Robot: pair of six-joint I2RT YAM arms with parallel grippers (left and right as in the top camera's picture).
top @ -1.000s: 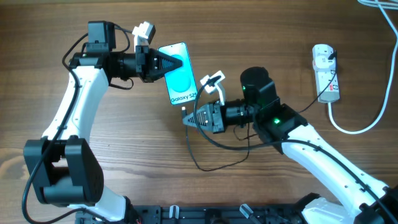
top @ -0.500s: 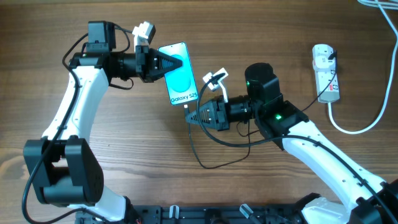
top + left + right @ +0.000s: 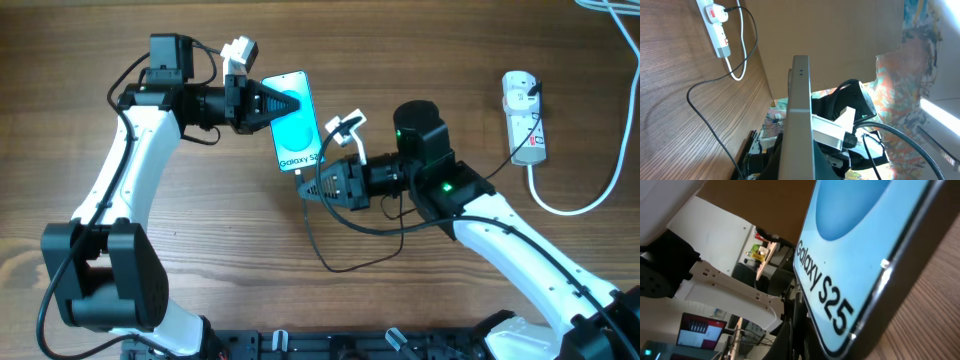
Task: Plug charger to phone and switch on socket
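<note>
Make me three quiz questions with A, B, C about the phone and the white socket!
1. Where is the socket? A) beside the left arm B) on the far right C) in the middle.
2. What colour is the phone screen? A) cyan-blue B) red C) yellow.
3. What holds the phone? A) nothing, it lies flat B) a stand C) the left gripper.

1 B: overhead it lies near the right edge.
2 A: it glows blue with "Galaxy S25".
3 C: its jaws are shut on the phone's upper part.
</note>
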